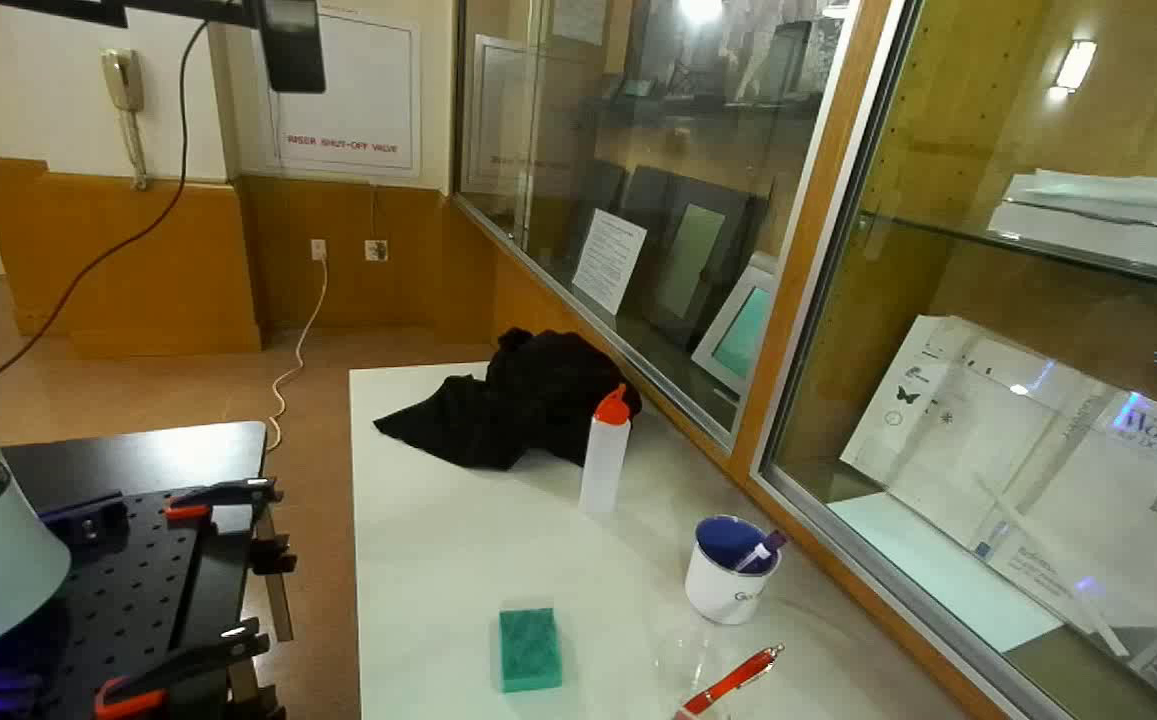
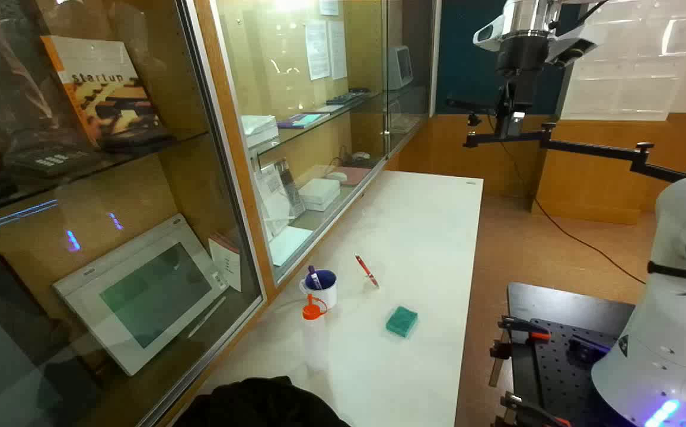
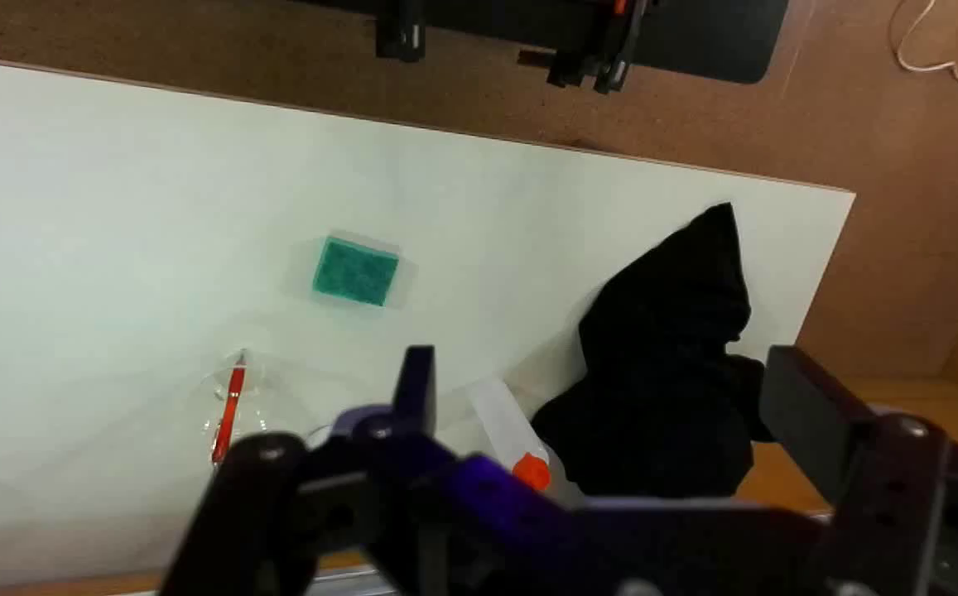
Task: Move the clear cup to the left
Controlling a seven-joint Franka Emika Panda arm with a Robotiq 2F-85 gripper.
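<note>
The clear cup (image 3: pixel 253 412) stands on the white table in the wrist view, with a red pen (image 3: pixel 228 411) leaning in it. In an exterior view the cup (image 1: pixel 690 662) is a faint outline near the bottom edge beside the pen. In an exterior view the red pen (image 2: pixel 367 271) shows, but the cup around it is barely visible. My gripper (image 3: pixel 611 389) is open and empty, its fingers wide apart, to the right of the cup in the wrist view. The arm's wrist (image 2: pixel 526 44) is high above the table.
A green sponge (image 3: pixel 355 271) lies near the cup. A white mug, blue inside (image 1: pixel 733 580), holds a purple marker. A white bottle with a red cap (image 1: pixel 606 460) and a black cloth (image 1: pixel 548 395) stand farther along. A glass display case (image 1: pixel 818 420) borders the table.
</note>
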